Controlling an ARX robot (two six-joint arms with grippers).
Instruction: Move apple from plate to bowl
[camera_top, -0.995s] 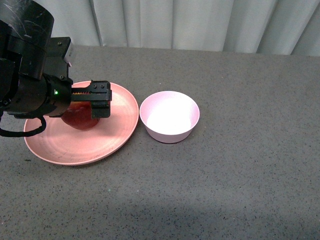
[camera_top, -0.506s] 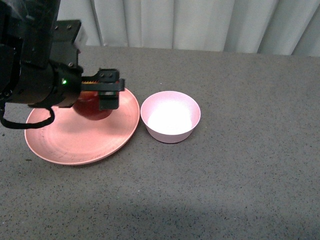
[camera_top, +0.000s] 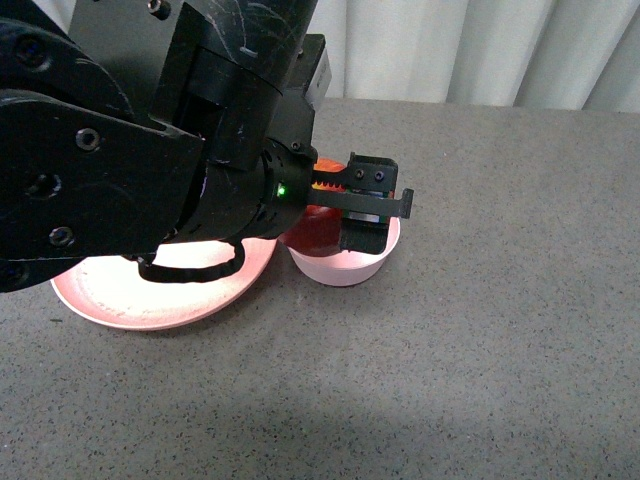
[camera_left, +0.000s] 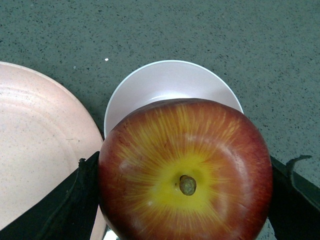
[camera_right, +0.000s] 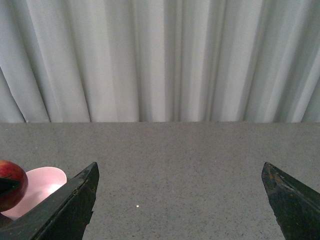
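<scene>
The left gripper (camera_top: 362, 208) pinches the apple (camera_left: 185, 170) from two sides, its dark fingers (camera_left: 75, 200) pressed on the red skin. It holds the apple directly above the bowl (camera_top: 345, 265), with the stem facing the wrist camera. The apple covers most of the bowl's opening; whether it touches the bowl's inside I cannot tell. The plate (camera_top: 150, 312) lies just beside the bowl. The right gripper (camera_right: 182, 200) is spread wide and holds nothing, away from the bowl, over the grey table (camera_top: 500, 350).
</scene>
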